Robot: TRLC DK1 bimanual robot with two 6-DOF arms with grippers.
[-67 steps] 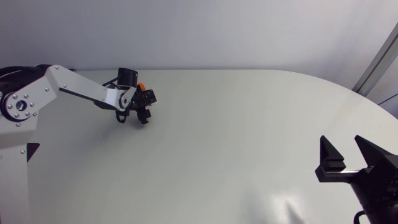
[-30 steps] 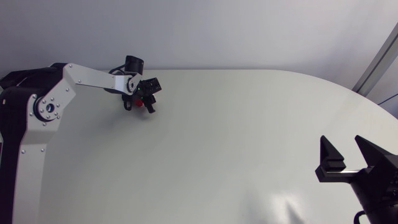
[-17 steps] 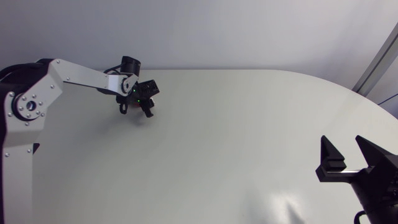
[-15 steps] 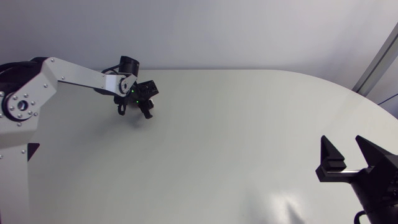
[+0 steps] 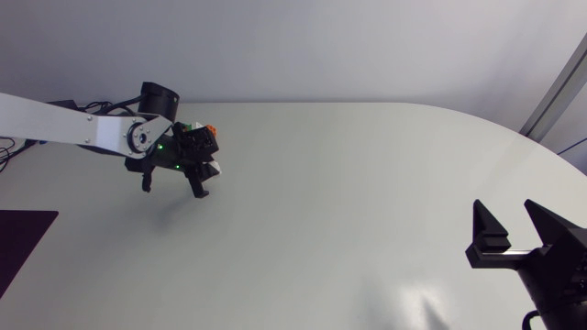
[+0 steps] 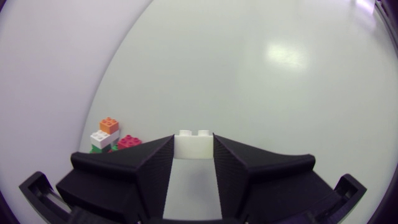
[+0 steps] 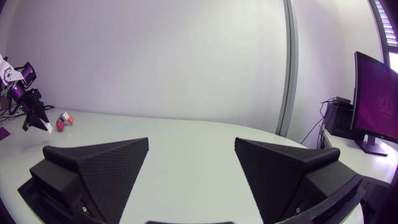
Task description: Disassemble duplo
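Note:
My left gripper (image 5: 205, 177) is at the table's far left, shut on a white two-stud brick (image 5: 214, 170). In the left wrist view that white brick (image 6: 193, 148) sits squeezed between both fingers of the gripper (image 6: 193, 140), studs pointing ahead. Just behind it on the table is the rest of the duplo stack (image 5: 204, 131): an orange brick (image 6: 109, 124) and a white brick (image 6: 101, 138) on a green one, with a red brick (image 6: 129, 141) beside them. My right gripper (image 5: 509, 240) is at the near right edge, open with nothing between its fingers (image 7: 99, 163).
In the right wrist view the small duplo stack (image 7: 64, 119) shows far across the white table (image 5: 367, 183), next to my left arm (image 7: 30, 99). A black pad (image 5: 23, 243) lies at the table's left edge.
My left gripper has drawn back from the stack towards the near left with the white brick in it, and its arm has swung low across the left edge. The right arm has not moved.

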